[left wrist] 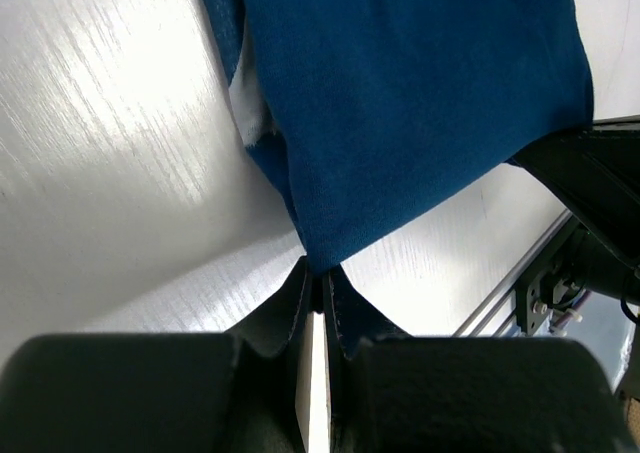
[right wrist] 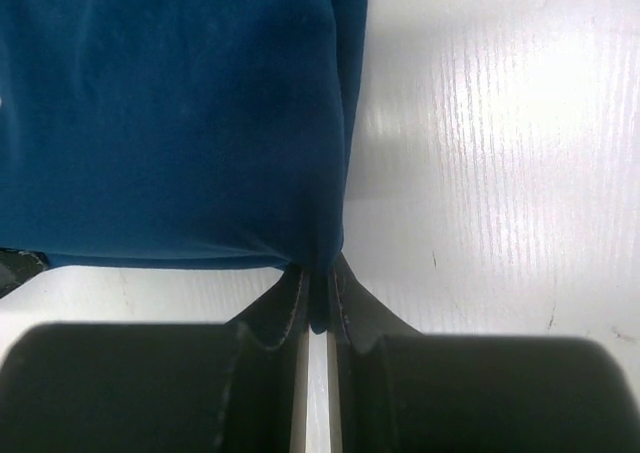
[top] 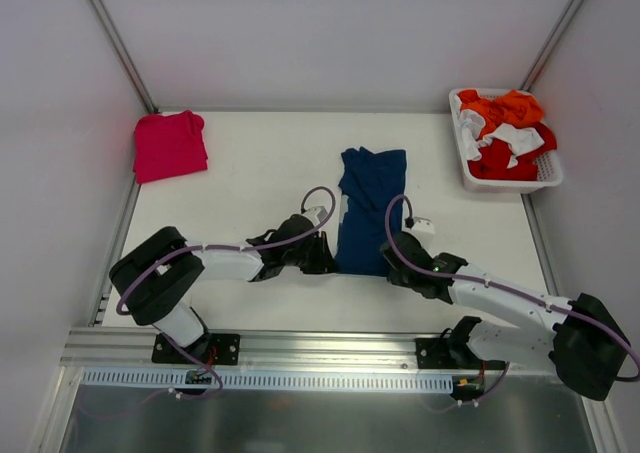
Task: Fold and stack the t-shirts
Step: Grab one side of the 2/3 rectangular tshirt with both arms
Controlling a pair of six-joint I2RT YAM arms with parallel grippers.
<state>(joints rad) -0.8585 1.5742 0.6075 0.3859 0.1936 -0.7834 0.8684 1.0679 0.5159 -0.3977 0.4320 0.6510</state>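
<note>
Navy t-shirt (top: 370,208): mid-tabletop (top: 260,163), narrowed to a lengthwise strip; cross-fold and stacking judged outstanding. Near corners pinched, one by left hand (left wrist: 320,273), one by right hand (right wrist: 320,273), both closed on cloth. Pinkish-red t-shirt (top: 168,145): far-left corner, apparently folded. Basket (top: 512,186): jumbled garments, count unclear. Strip's inner layers hidden.

Middle t-shirt (top: 368,198) lay mid-counter (top: 260,163), left hand (top: 330,265) at its near-left corner, right hand (top: 388,263) at near-right. Folded t-shirt (top: 168,145) sat far-left. Basket (top: 510,185) holding clothes (top: 505,133) stood far-right.
</note>
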